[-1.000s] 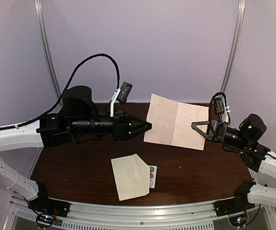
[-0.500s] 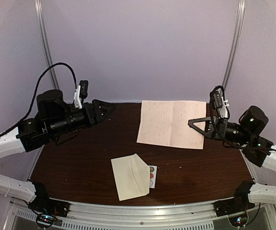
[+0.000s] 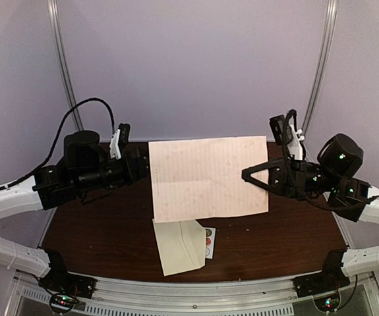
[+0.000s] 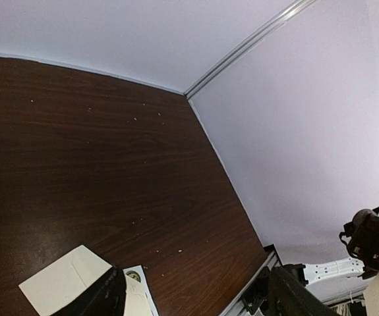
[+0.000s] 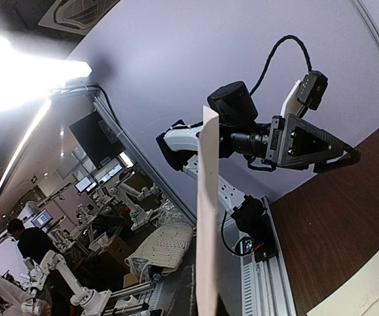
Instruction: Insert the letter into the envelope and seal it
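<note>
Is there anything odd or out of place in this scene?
Yes. The letter hangs unfolded in the air, held at one edge by the right tool, and looks wider than the envelope, which lies askew on the table.

Left arm (image 3: 84,172): white lower links, black motor housings, black cable (image 3: 87,102) looped above. Right arm (image 3: 367,214): same colours, green indicator lights (image 3: 340,158) on housings.

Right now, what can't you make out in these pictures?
Left gripper: tips behind the letter in the top view, cut off by the left wrist view's bottom edge; open or shut unclear.
Envelope: far end behind the letter, top view.
Letter's writing: too faint on top, edge-on in right wrist view.
Stickers: too small.
</note>
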Controlling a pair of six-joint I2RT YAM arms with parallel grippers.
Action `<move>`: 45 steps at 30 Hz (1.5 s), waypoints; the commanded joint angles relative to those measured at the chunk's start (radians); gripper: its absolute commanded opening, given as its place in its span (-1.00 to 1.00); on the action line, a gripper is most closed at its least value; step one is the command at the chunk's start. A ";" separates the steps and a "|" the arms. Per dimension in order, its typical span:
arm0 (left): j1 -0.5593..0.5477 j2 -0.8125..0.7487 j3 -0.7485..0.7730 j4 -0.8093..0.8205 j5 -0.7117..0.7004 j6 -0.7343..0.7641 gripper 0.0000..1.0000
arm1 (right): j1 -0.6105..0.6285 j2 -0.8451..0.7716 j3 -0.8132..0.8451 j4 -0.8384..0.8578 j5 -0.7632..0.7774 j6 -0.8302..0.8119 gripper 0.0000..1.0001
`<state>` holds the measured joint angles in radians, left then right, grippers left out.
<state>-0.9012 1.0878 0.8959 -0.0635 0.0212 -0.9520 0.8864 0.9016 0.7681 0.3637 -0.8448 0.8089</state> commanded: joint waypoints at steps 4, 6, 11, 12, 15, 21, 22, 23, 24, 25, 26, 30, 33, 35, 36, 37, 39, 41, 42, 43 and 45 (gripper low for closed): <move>-0.090 0.045 0.006 0.287 0.280 0.165 0.50 | 0.011 0.002 0.025 -0.044 0.150 -0.058 -1.00; -0.131 0.072 0.036 0.322 0.337 0.201 0.50 | 0.010 0.014 0.012 -0.054 0.188 -0.052 -1.00; -0.175 0.116 0.045 0.437 0.407 0.202 0.50 | 0.011 0.031 -0.020 -0.016 0.221 -0.016 -1.00; -0.179 0.120 0.039 0.467 0.414 0.195 0.50 | 0.011 0.032 -0.021 -0.020 0.225 -0.016 -1.00; -0.187 0.134 0.027 0.522 0.425 0.179 0.49 | 0.011 0.030 -0.021 -0.036 0.231 -0.018 -1.00; -0.194 0.155 0.036 0.538 0.423 0.172 0.49 | 0.011 0.032 -0.021 -0.038 0.223 -0.018 -1.00; -0.194 0.159 0.038 0.540 0.423 0.171 0.48 | 0.011 0.034 -0.020 -0.031 0.215 -0.016 -1.00; -0.196 0.164 0.040 0.542 0.424 0.169 0.48 | 0.011 0.036 -0.020 -0.027 0.204 -0.016 -1.00; -0.198 0.170 0.043 0.545 0.424 0.169 0.48 | 0.011 0.039 -0.018 -0.024 0.197 -0.015 -1.00; -0.200 0.178 0.048 0.546 0.426 0.169 0.47 | 0.011 0.043 -0.017 -0.022 0.192 -0.014 -1.00; -0.201 0.184 0.056 0.545 0.428 0.170 0.45 | 0.011 0.047 -0.016 -0.019 0.179 -0.013 -1.00; -0.208 0.214 0.077 0.559 0.438 0.170 0.35 | 0.011 0.060 -0.014 -0.003 0.149 -0.005 -1.00; -0.209 0.232 0.086 0.573 0.449 0.168 0.26 | 0.013 0.065 -0.013 -0.004 0.139 -0.005 -1.00; -0.209 0.237 0.090 0.576 0.452 0.171 0.17 | 0.013 0.064 -0.013 -0.006 0.139 -0.004 -1.00; -0.209 0.237 0.089 0.577 0.452 0.171 0.13 | 0.012 0.065 -0.013 -0.007 0.140 -0.006 -1.00; -0.209 0.237 0.090 0.579 0.454 0.170 0.09 | 0.013 0.063 -0.013 -0.007 0.143 -0.007 -1.00; -0.208 0.235 0.086 0.580 0.455 0.170 -0.02 | 0.013 0.062 -0.013 -0.009 0.146 -0.008 -1.00; -0.209 0.232 0.083 0.581 0.458 0.169 -0.11 | 0.012 0.062 -0.013 -0.009 0.147 -0.010 -1.00; -0.208 0.232 0.083 0.581 0.461 0.169 -0.16 | 0.012 0.064 -0.013 -0.008 0.146 -0.010 -1.00; -0.209 0.232 0.082 0.580 0.462 0.167 -0.20 | 0.013 0.065 -0.013 -0.008 0.146 -0.010 -1.00; -0.208 0.234 0.081 0.580 0.466 0.167 -0.29 | 0.012 0.067 -0.013 -0.008 0.146 -0.010 -1.00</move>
<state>-1.1065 1.3251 0.9543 0.4603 0.4648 -0.7895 0.8917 0.9680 0.7567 0.3271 -0.6838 0.7940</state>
